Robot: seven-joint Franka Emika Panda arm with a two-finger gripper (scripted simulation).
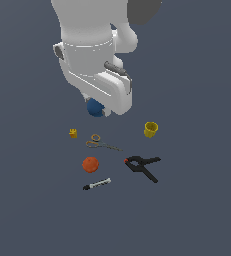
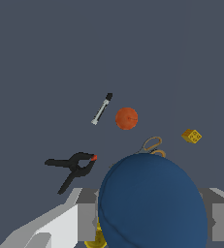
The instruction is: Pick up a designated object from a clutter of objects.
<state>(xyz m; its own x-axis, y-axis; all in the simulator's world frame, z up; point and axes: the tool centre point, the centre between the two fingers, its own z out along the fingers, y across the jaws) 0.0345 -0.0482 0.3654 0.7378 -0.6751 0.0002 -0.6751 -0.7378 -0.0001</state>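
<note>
The dark-blue ball (image 1: 94,107) sits between my gripper's (image 1: 99,111) fingers, just under the white hand, beyond the other items in the exterior view. In the wrist view the blue ball (image 2: 152,203) fills the space between the two grey fingers (image 2: 87,220), and the gripper (image 2: 154,220) is shut on it. The rest of the clutter lies on the floor: orange ball (image 1: 90,164), scissors (image 1: 101,143), tiny yellow block (image 1: 73,133), yellow cup (image 1: 150,129), black clamp (image 1: 143,167), black-and-white marker (image 1: 97,184).
The wrist view shows the orange ball (image 2: 126,118), marker (image 2: 102,109), clamp (image 2: 74,167), yellow block (image 2: 191,136) and scissor handles (image 2: 152,144) on the dark grey floor. The blue ball hides most of the yellow cup (image 2: 95,238).
</note>
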